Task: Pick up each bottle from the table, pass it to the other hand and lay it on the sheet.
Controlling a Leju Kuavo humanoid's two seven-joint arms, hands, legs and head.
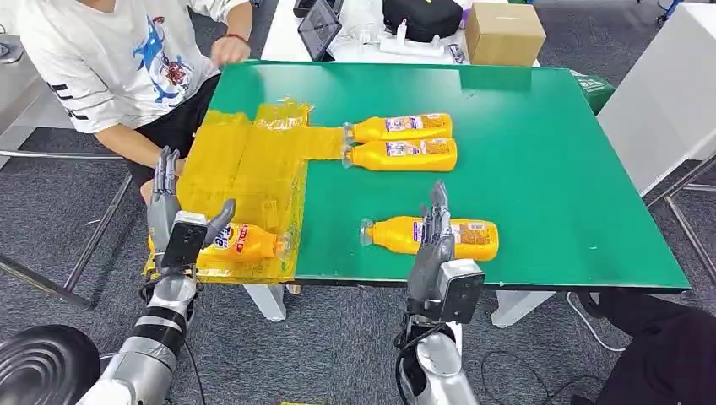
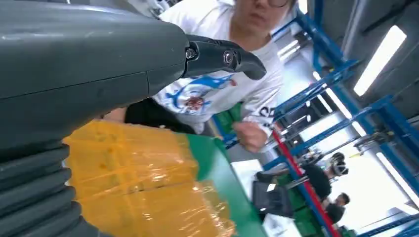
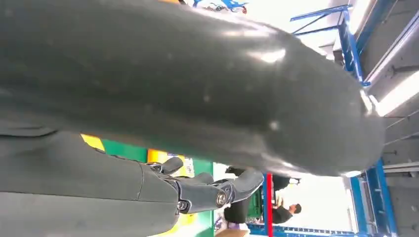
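Green bench carries a yellow sheet at nine o'clock, one bottle laid on it beside the open left hand. The right hand, fingers spread, is held over the near bottle at six o'clock; it should be gripped mid-body before passing.

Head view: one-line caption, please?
Left hand open by a bottle on the yellow sheet; three bottles remain on the green table.

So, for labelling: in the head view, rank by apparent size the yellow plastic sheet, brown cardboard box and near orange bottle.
1. Yellow plastic sheet
2. Near orange bottle
3. Brown cardboard box, farther away, so unsure.
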